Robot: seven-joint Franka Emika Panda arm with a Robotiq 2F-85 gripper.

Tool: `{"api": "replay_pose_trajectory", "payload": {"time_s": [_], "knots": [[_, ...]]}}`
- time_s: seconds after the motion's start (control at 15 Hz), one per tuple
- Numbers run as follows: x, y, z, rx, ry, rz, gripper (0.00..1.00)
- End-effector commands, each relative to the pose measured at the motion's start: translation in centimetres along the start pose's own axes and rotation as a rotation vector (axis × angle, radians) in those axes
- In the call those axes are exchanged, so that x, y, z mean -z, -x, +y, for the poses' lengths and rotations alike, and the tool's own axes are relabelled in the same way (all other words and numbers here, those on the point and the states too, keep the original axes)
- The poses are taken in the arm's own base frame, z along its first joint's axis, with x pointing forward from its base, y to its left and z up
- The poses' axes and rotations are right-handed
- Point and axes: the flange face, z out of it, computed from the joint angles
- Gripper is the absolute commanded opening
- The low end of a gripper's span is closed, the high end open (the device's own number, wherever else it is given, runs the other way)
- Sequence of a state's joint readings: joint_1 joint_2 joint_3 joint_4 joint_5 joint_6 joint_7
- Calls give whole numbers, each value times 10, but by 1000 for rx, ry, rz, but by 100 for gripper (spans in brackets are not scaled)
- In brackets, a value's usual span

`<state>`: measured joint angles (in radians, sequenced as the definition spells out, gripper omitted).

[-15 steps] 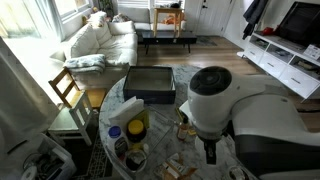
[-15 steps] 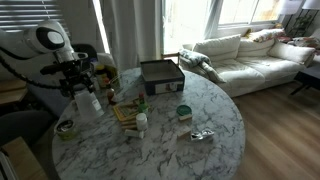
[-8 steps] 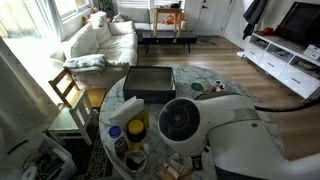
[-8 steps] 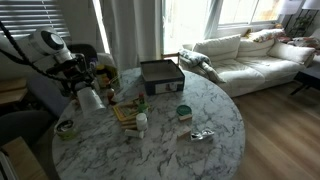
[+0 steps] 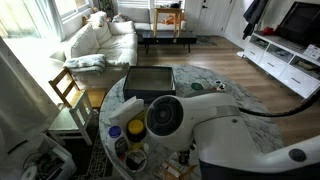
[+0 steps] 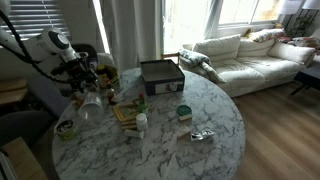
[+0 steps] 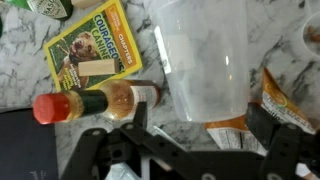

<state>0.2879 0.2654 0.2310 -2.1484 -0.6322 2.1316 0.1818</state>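
In an exterior view the robot arm (image 5: 225, 135) now fills more of the foreground than before. In another, the gripper (image 6: 82, 90) is open above a clear plastic cup (image 6: 88, 101) on the table. The wrist view shows the cup (image 7: 200, 60) beside a hot sauce bottle (image 7: 95, 102).

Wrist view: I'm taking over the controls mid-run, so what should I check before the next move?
1. Grip: the gripper is open above the clear plastic cup, and an exterior view shows the cup on the marble table: not ok.
2. Pad contact on the cup wall: not clear in these views: cannot tell.
3. Cup contents: glare on the plastic: cannot tell.
4. Space beneath: the hot sauce bottle stands upright just beside the cup: not ok.
5. Flanks: the booklet and the orange packet lie close by: not ok.
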Motion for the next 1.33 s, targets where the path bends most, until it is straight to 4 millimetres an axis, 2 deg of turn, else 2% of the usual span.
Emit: {"api": "replay_pose_trajectory", "payload": {"time_s": [0.0,0.2,0.27,0.53,0.6,0.73,0.87,1.13,1.27], "knots": [[4,-7,2,-132,32,41,100],[1,-8,1,-307,-40,72,100],[8,-8,5,-221,-8,54,100],[6,-9,5,-285,-22,70,100],[3,-6,13,-333,-3,38,100],[-2,12,35,-436,-34,-61,100],[-3,34,57,-482,-136,-113,100],[1,67,93,-559,-370,-100,100],[-7,88,105,-605,-481,-85,100]]}}
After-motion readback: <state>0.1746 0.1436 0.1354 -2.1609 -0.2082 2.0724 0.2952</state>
